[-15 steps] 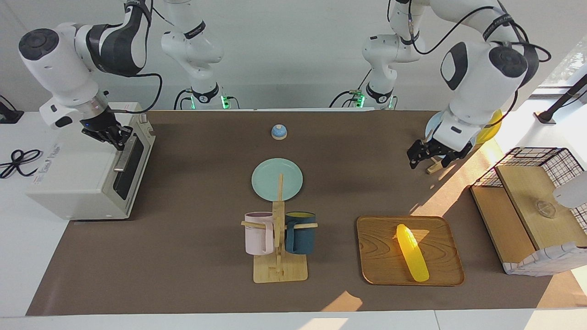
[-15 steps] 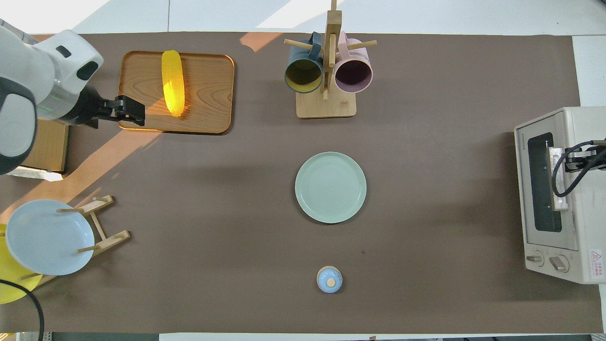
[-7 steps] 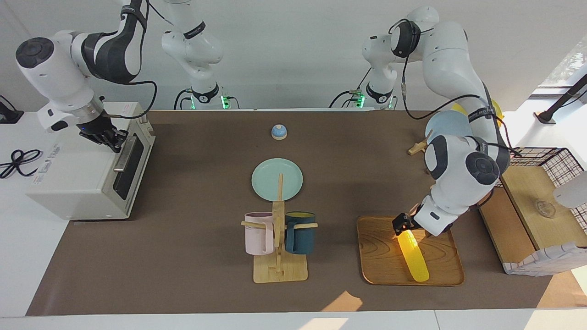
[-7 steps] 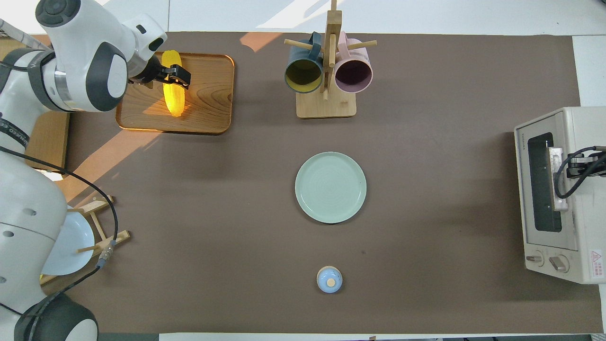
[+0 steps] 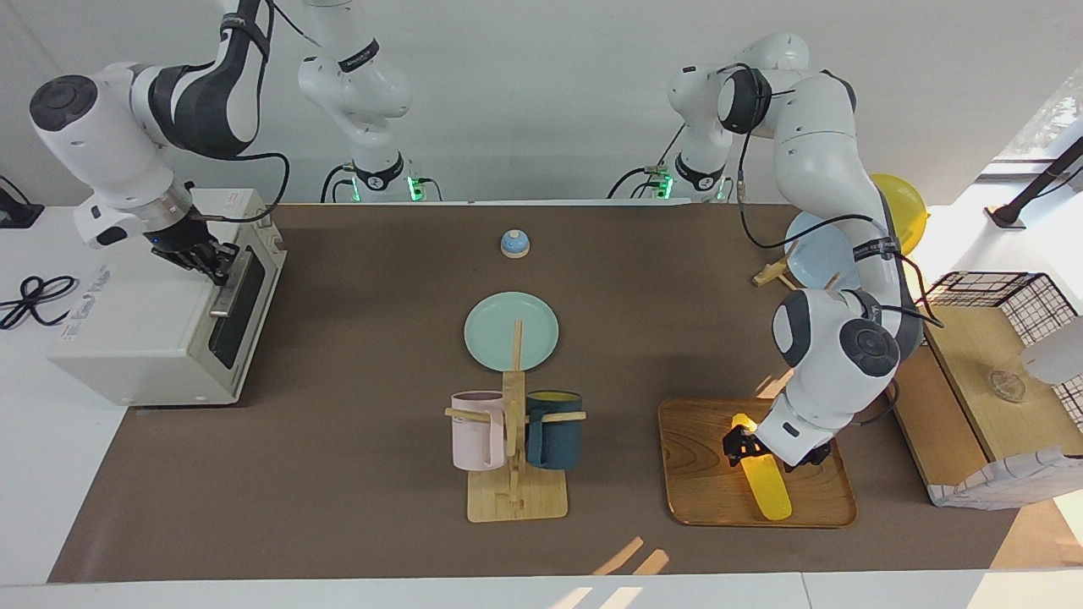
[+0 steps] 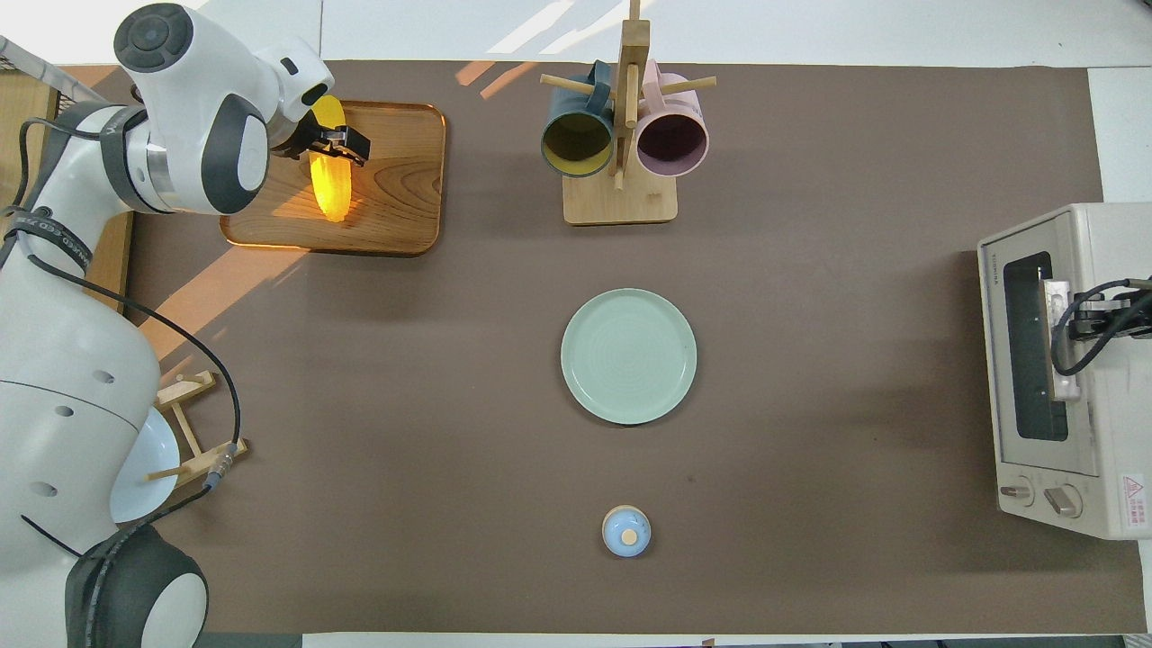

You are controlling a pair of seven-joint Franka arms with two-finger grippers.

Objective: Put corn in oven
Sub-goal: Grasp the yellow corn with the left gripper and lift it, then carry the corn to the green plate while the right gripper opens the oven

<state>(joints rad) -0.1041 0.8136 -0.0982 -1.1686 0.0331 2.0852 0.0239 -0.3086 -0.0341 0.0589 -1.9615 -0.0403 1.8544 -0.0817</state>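
left pincer (image 5: 741, 446) open astride corn (image 5: 764, 478) | right pincer (image 5: 211, 260) shut on oven handle (image 5: 227, 288)

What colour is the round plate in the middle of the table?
The plate is pale mint green, clearest in the overhead view.

Nothing is reading clearly: the oven (image 6: 1080, 378) is carrying a red warning-triangle sticker by its knobs and faint grey lettering, both illegible.

Bright, uneven room light, sharp throughout. Sunlight slants across the table (image 5: 355, 524) at the left arm's end, making the corn (image 5: 766, 491) glow; arm shadows stay soft.
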